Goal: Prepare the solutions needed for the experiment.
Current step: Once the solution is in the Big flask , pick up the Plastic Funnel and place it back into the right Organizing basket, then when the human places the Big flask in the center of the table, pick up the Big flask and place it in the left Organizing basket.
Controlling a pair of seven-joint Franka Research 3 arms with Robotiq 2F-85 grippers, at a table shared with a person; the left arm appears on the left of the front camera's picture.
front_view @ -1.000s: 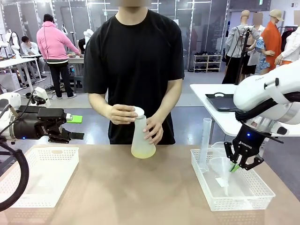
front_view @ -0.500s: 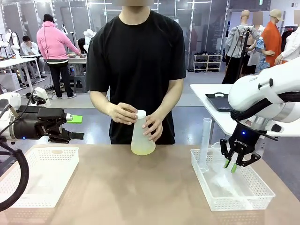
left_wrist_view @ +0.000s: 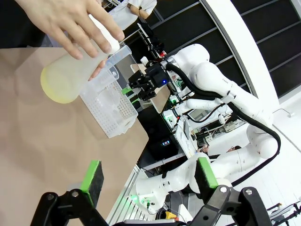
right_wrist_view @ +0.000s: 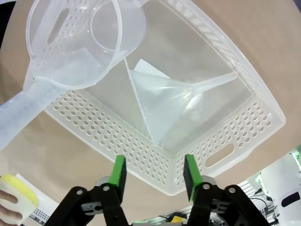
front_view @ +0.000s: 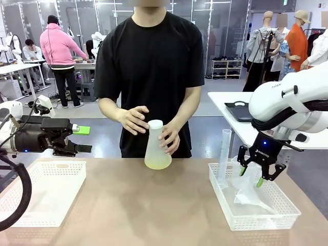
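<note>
Right gripper (front_view: 251,177) (right_wrist_view: 153,162): jaws spread, nothing between the green pads. It hangs to the right of the conical flask (front_view: 156,148) and nearer the robot, over a white perforated basket (front_view: 256,225) (right_wrist_view: 117,136).

In that basket: a clear funnel (front_view: 251,197) (right_wrist_view: 174,103) on its side, spout pointing away from the flask in the front view. A clear handled measuring jug (right_wrist_view: 80,42) sits at the far end, with a tall graduated cylinder (front_view: 224,154) upright at the corner nearest the flask. A small white sheet (right_wrist_view: 148,70) lies flat under the funnel mouth.

Left gripper (front_view: 82,139) (left_wrist_view: 148,174): jaws wide apart, empty. It's held level well to the flask's left, above the far edge of a second white basket (front_view: 31,220).

The flask is frosted, capped in white (front_view: 155,123), and sits at the far middle of the table (front_view: 154,205). The pale yellow-green solution (front_view: 157,164) (left_wrist_view: 59,87) is a small amount down in the wide base. The flask is tilted a bit and seems lifted just off the table, not certain from this angle.

One of the person's hands (front_view: 169,139) grips the flask body on the side toward the right gripper. The other hand (front_view: 133,119) is open beside the cap, fingers spread; can't tell if it touches.
</note>
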